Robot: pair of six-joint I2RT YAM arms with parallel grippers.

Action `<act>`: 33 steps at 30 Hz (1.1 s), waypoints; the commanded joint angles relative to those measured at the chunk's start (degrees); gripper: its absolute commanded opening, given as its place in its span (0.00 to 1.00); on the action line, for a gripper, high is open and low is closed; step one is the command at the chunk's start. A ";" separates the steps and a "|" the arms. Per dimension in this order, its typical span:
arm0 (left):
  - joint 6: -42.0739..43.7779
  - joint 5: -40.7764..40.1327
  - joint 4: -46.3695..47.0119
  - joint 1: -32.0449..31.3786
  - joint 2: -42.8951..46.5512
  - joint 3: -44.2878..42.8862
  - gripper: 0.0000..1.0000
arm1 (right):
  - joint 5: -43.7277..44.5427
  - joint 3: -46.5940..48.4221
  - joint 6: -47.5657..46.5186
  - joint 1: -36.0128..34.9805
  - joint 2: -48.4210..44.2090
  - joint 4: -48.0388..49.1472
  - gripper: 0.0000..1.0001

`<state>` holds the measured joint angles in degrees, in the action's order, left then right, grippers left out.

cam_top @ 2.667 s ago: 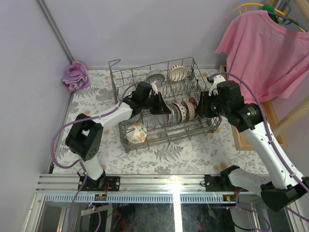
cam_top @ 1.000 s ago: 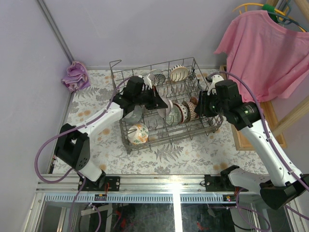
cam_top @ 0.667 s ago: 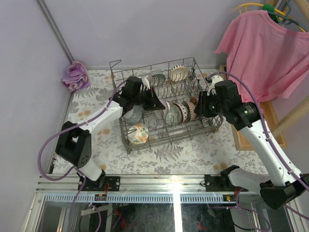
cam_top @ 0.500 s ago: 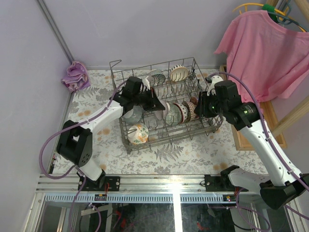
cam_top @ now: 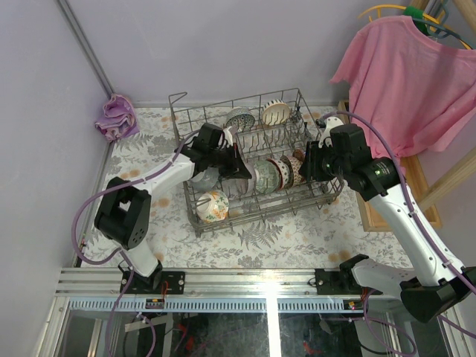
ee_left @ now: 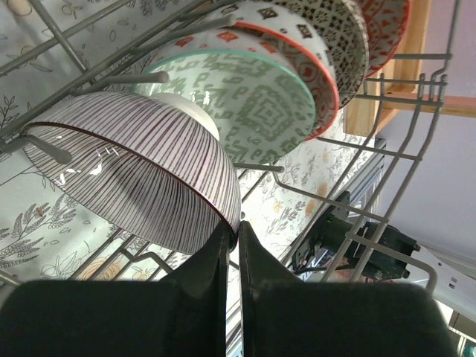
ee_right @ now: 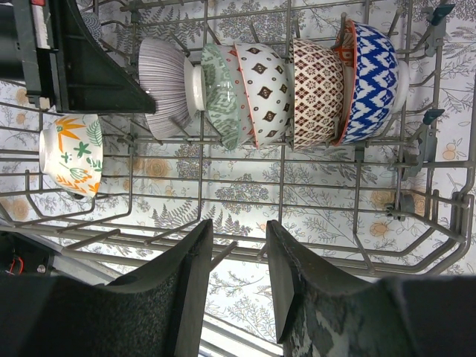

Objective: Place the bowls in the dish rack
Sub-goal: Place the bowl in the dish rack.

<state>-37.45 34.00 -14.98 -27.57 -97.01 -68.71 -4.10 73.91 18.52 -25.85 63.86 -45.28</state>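
The dish rack (cam_top: 262, 216) holds a row of bowls (cam_top: 279, 172) standing on edge. The right wrist view shows them as striped (ee_right: 165, 85), pale green (ee_right: 222, 93), red-and-white (ee_right: 264, 89), brown-patterned (ee_right: 316, 93) and blue-and-white (ee_right: 375, 82). A floral bowl (cam_top: 210, 206) lies at the rack's front left, and two more bowls (cam_top: 239, 117) (cam_top: 274, 112) stand at the back. My left gripper (ee_left: 232, 227) is shut, its tips touching the rim of the striped bowl (ee_left: 141, 171) beside the green bowl (ee_left: 253, 97). My right gripper (ee_right: 239, 230) hangs open and empty over the rack's right side.
A crumpled purple cloth (cam_top: 116, 117) lies at the back left corner of the floral tablecloth. A pink shirt (cam_top: 405, 74) hangs at the right over a wooden frame (cam_top: 372, 216). Upright tines and wire walls surround both grippers.
My left gripper has slid a little toward the rack's front, staying shut at the striped bowl's rim, and its elbow has swung. The right arm has not moved.
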 commanded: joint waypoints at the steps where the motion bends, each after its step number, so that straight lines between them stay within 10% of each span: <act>1: -0.15 4.45 -2.84 -0.36 -0.30 0.11 0.01 | -1.02 -0.15 0.28 0.30 -0.91 1.85 0.42; 22: 0.27 3.08 -4.94 -0.42 -1.76 -0.88 0.03 | -1.18 0.44 0.04 0.36 -0.86 1.56 0.42; 33: 0.72 2.49 -6.37 -0.42 -1.78 -1.95 0.30 | -1.26 0.30 -0.07 0.30 -0.92 1.67 0.42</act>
<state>-36.21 34.13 -18.81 -27.66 -98.54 -68.75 -4.16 73.63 18.55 -25.85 63.86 -44.66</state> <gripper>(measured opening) 0.280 0.418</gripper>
